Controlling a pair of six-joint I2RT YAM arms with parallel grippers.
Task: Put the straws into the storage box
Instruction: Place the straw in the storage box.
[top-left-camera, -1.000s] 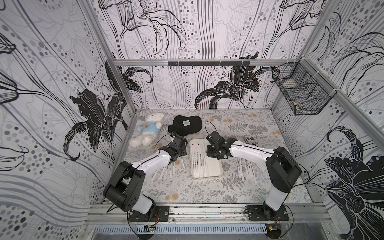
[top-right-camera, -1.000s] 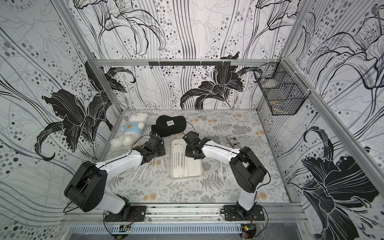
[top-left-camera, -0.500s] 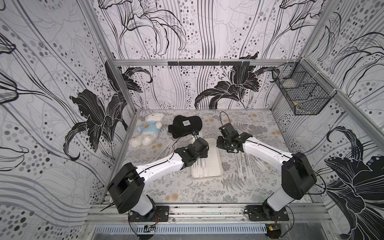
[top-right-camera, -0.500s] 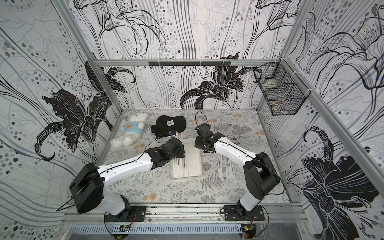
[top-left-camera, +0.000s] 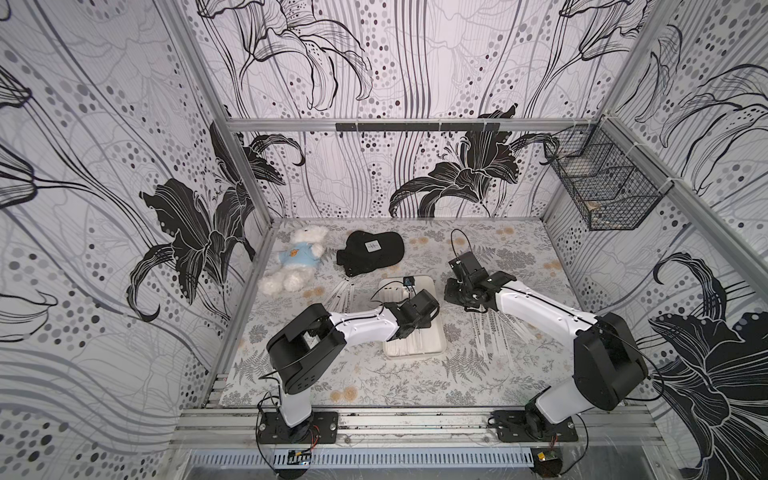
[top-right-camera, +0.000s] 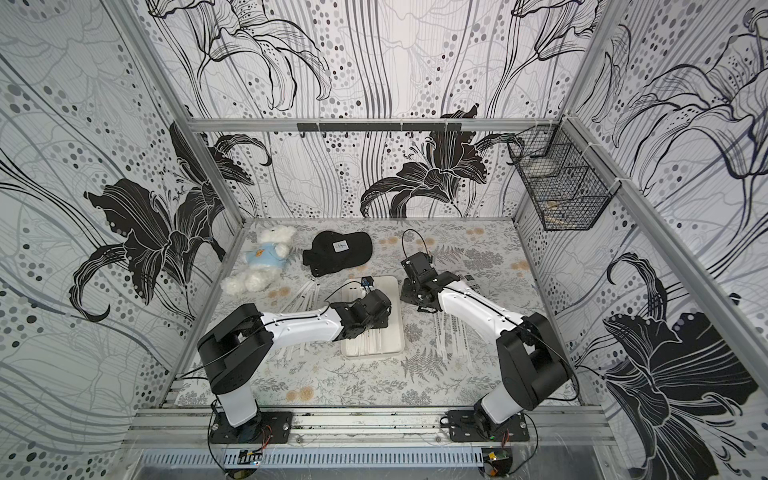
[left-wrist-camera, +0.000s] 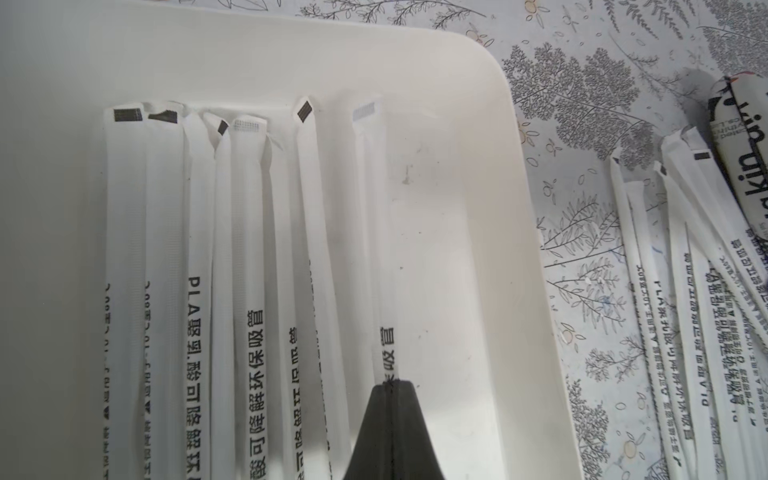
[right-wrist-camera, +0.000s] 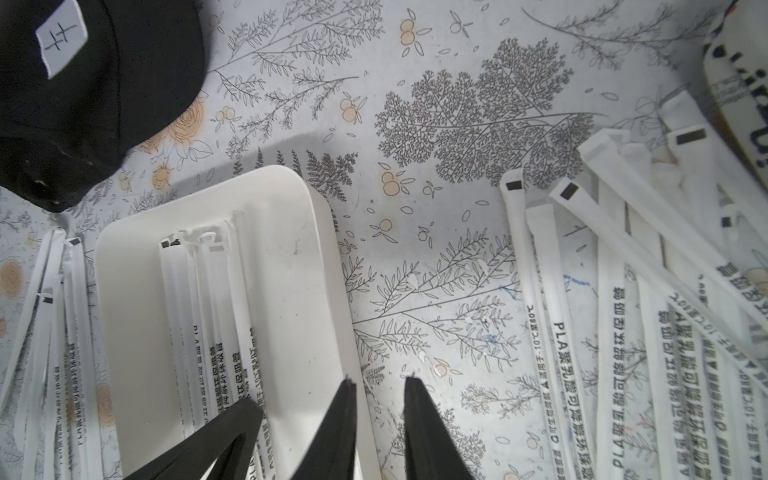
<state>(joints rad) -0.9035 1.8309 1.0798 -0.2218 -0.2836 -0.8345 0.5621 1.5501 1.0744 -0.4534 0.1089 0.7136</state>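
While long, thin, white paper-wrapped straws (left-wrist-camera: 245, 249) with black print and a dark end mark lie side by side in the shallow white round-cornered storage box (left-wrist-camera: 478, 208) in the middle of the worktop (right-wrist-camera: 415, 145), more lie loose on both sides.
Left gripper (left-wrist-camera: 388, 384): jaws closed on one straw in the box. Right gripper (right-wrist-camera: 380, 380): jaws part-open, empty, at the box's edge.

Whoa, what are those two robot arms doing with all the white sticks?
They're tidying wrapped straws into the white box. The left end effector is shut on one straw over the box, beside several straws lying inside. The right end effector is open and empty, above the table between the box and a loose pile of straws. More straws lie on the table on the box's other side.
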